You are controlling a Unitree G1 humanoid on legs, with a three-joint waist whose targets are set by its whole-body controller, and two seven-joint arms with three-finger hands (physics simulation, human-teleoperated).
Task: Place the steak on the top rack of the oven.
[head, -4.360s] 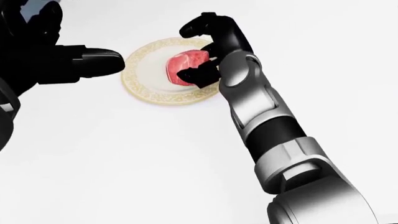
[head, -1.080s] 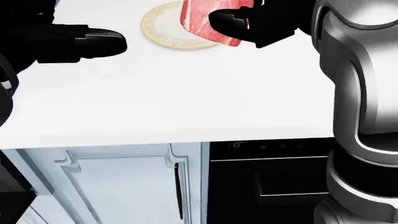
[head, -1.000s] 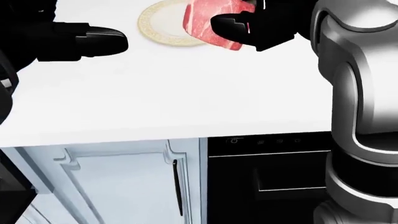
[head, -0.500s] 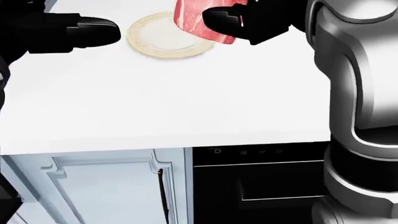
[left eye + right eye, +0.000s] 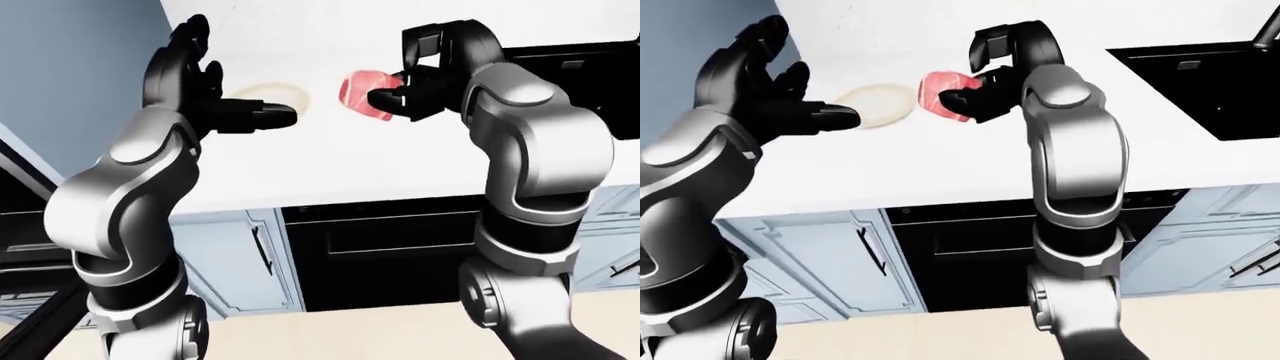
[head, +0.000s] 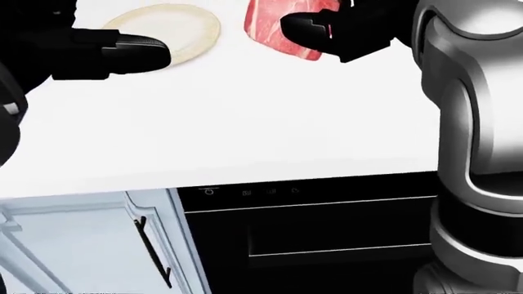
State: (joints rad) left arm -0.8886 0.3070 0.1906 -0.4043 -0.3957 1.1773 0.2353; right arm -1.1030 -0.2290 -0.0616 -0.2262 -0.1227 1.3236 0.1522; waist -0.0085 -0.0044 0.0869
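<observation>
My right hand (image 6: 314, 27) is shut on the red steak (image 6: 270, 27) and holds it above the white counter (image 6: 245, 122); it also shows in the right-eye view (image 5: 940, 94). The empty gold-rimmed plate (image 6: 167, 30) lies on the counter to the steak's left. My left hand (image 6: 122, 52) is open and empty, hovering over the plate's left part. The black dishwasher (image 6: 327, 233) sits under the counter, door closed, below my right arm.
A pale blue cabinet door with a dark handle (image 6: 151, 251) stands left of the dishwasher. A black sink (image 5: 1210, 82) is set in the counter at the right of the right-eye view. More blue cabinets (image 5: 1220, 240) stand right of the dishwasher.
The whole picture has shifted: plate, cabinet and dishwasher slid left in the head view, so the camera moved right. The steak stays gripped in my right hand, off the plate.
</observation>
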